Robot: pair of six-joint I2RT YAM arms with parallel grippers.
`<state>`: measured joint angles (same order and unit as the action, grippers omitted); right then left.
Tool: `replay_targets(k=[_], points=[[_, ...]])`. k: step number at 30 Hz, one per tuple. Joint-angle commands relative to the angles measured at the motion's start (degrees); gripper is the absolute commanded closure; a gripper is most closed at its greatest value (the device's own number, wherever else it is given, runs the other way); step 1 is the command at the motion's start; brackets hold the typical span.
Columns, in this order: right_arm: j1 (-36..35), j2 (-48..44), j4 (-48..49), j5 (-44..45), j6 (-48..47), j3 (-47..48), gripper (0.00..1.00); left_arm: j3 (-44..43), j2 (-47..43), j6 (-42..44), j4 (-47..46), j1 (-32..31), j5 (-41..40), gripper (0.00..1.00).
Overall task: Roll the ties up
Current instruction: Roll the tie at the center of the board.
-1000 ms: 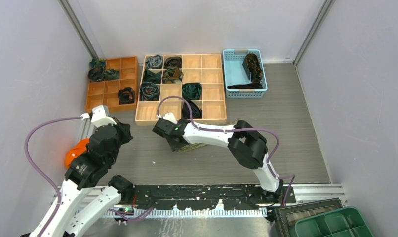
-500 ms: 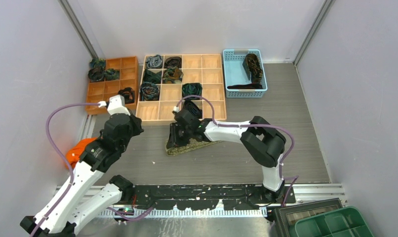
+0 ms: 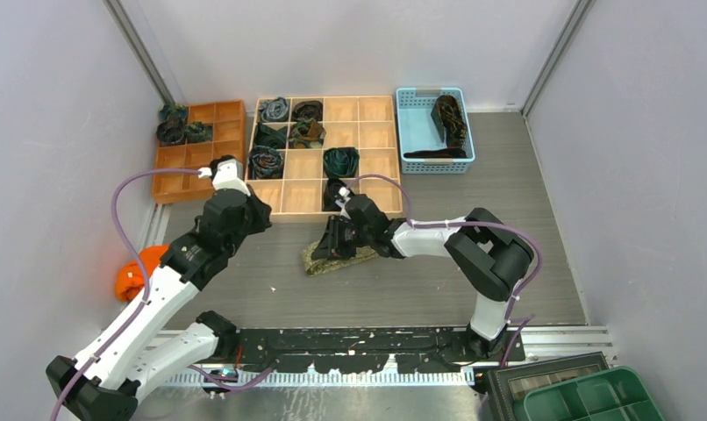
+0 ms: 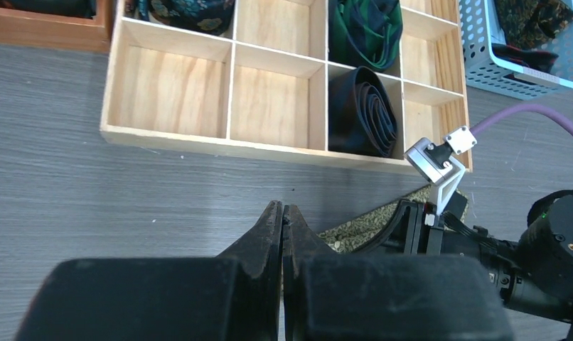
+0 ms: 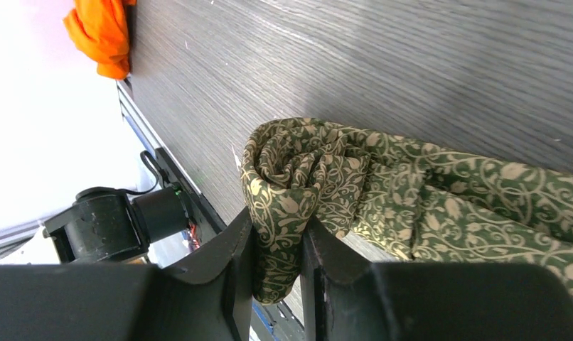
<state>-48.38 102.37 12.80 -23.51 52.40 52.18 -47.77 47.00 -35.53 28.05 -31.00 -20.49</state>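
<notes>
The right gripper (image 5: 278,227) is closed narrowly on the olive-green tie (image 5: 383,192). Its two black fingers (image 5: 234,263) pinch the lower edge of a loose coil at one end of the fabric, and the pale vine print bulges out just above the fingertips. From that coil the rest of the tie runs off to the right of the fingers, bunched in soft folds and lying on the grey table (image 5: 411,64). Far beyond the fingertips, up and to the left, an orange cloth (image 5: 102,35) lies at the table's edge.

The left gripper (image 4: 282,220) holds nothing: its fingers (image 4: 259,241) are pressed together, tip against tip, above bare table. Straight ahead of those tips is the near wall of the wooden divider tray (image 4: 198,138). Ahead and to the right, a dark blue coiled tie (image 4: 362,117) fills one compartment of the near row, and a green tie (image 4: 365,28) sits in the compartment behind it. Further right a blue basket (image 4: 483,50) stands beside the tray. Just right of the left fingertips, a patch of the olive-green tie shows on the table, partly hidden by the right arm's wrist.
</notes>
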Motion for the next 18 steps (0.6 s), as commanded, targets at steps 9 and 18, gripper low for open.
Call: replay_targets(k=[9,18], points=[[4.6,0.3,11.6,-3.3,2.6,-7.2,0.77,0.9,3.7,-0.5,-8.2,0.2,5.2,1.00],[5.3,-4.4,-0.4,1.5,-3.6,-5.4,0.46,3.1,7.2,-0.9,-12.0,0.1,8.1,1.00]])
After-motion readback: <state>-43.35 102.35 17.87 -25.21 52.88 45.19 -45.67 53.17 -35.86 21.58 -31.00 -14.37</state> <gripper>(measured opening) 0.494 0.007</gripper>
